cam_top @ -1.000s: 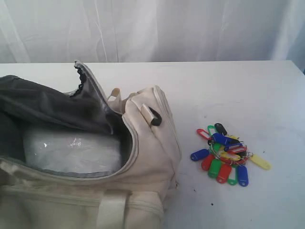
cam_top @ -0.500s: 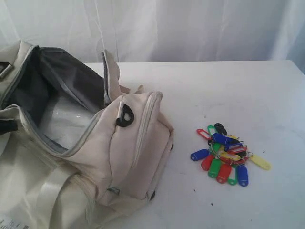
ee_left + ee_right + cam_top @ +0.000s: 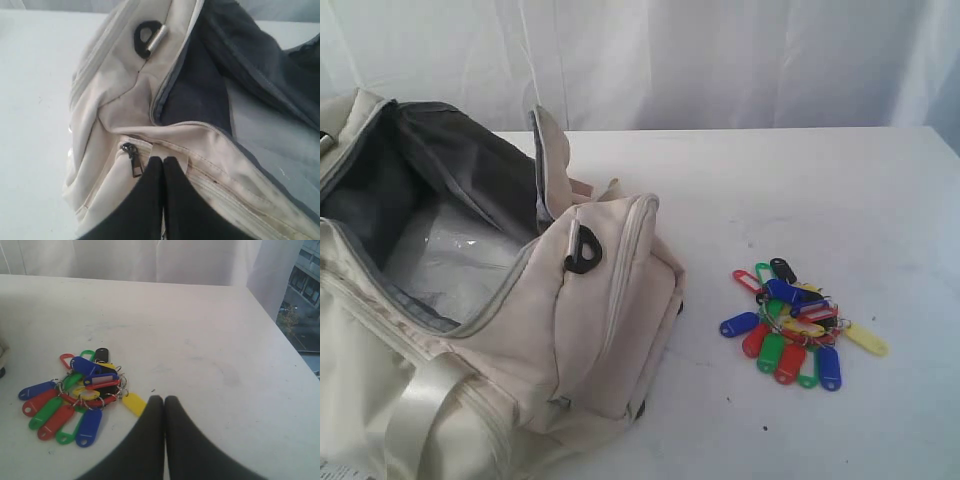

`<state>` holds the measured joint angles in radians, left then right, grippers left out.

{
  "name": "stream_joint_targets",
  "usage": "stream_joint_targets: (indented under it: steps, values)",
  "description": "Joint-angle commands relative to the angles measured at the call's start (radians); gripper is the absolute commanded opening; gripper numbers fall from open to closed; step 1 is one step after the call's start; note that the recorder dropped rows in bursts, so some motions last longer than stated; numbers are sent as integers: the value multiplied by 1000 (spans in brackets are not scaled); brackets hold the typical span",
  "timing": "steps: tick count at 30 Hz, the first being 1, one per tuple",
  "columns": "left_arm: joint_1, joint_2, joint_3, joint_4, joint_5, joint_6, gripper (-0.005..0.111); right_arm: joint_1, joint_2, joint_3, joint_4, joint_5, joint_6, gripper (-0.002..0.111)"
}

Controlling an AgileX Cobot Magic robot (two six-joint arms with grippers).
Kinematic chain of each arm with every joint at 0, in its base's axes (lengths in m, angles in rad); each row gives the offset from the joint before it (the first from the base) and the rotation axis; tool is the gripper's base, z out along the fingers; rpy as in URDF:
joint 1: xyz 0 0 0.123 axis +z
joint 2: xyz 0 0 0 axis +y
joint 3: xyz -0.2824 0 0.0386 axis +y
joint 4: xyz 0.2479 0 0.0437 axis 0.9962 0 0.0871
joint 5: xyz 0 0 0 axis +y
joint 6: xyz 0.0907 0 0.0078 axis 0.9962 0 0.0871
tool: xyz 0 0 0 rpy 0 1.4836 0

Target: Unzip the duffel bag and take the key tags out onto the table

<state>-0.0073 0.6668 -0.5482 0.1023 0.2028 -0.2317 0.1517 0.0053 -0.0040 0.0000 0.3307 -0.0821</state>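
Duffel bag is sitting on the left of the table, main zip undone & mouth gaping wide. Grey lining is showing, w/ a clear crinkly plastic filler lying inside. Bag's right end is slumping toward the table's middle. A black D-ring is hanging on that end, and a shiny webbing handle is running down the near side.

Key tags are lying out on the table, right of the bag & well apart from it. They're sitting in one loose bunch: red, green, blue, yellow, black, on metal rings.

Left gripper: jaws are pressing together, gripping nothing. Tips are hovering at the bag's end pocket, just beside a dark zip pull; can't tell if they're touching the fabric.

Right gripper: jaws clenched tight too, empty. It's hanging over bare table just beside the yellow tag at the bunch's edge, not touching it.

White curtain is hanging behind the far edge.
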Motion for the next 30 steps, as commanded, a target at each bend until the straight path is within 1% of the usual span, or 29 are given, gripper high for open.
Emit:
stream_joint_targets:
  steps: [1,5,9,14,22,24,26,30]
  values:
    - [-5,-191,47,-51,62,11,0,4,-5,4,0,-10,-11,0]
    - [-5,-312,129,-102,52,11,0,4,-5,4,0,-10,-11,0]
    - [-5,-381,181,-163,41,11,0,4,-5,4,0,-10,-11,0]
    - [-5,-400,188,-178,91,11,0,4,-5,4,0,-10,-11,0]
    - [-5,-400,188,-176,87,11,0,4,-5,4,0,-10,-11,0]
    - [-5,-400,188,-164,87,11,0,4,-5,4,0,-10,-11,0]
    - [-5,-400,188,-108,82,43,0,4,-5,4,0,-10,-11,0]
    - [-3,-400,188,-7,183,152,0,4,-5,4,0,-10,-11,0]
